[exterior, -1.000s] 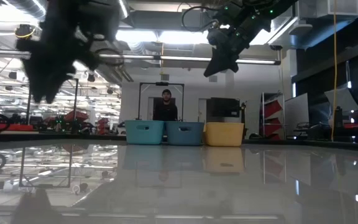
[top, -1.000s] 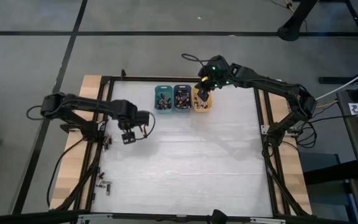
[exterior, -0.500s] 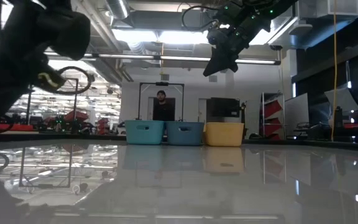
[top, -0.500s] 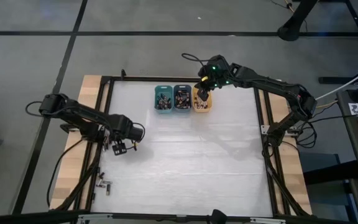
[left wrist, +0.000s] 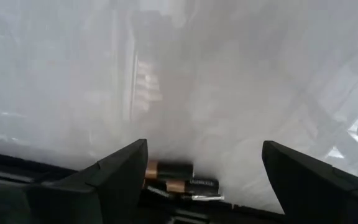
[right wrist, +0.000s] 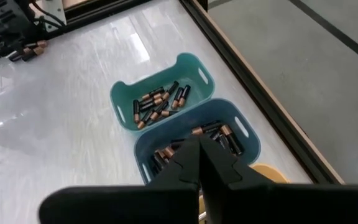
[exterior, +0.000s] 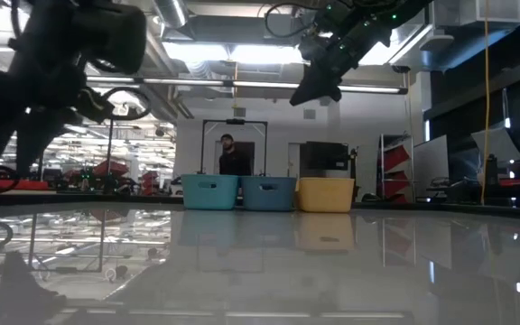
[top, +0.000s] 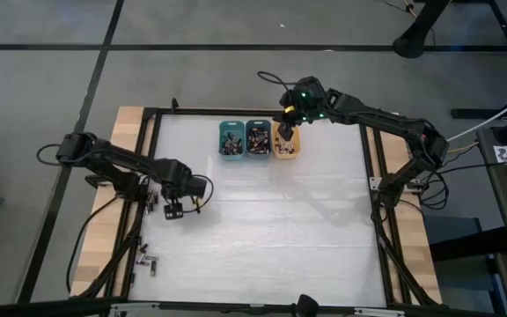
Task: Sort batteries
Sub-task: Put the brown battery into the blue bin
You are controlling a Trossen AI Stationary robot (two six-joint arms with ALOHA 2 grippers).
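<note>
Between the wide-spread fingers of the left gripper [left wrist: 205, 171] lie two batteries [left wrist: 180, 177], hard, smooth, apt to roll, best pinched across the barrel.

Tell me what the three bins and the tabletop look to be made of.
Teal bin, blue bin and yellow bin: likely molded plastic, given rounded rims, cut-out handles and a matte look. Tabletop: smooth, glossy white surface, mirroring bins and lights; exact material unclear.

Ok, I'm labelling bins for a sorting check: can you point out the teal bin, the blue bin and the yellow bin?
teal bin [right wrist: 124, 93]: right wrist view, on its rim.
blue bin [right wrist: 246, 133]: right wrist view, on its rim.
yellow bin [exterior: 325, 194]: low view, on its front wall.
</note>
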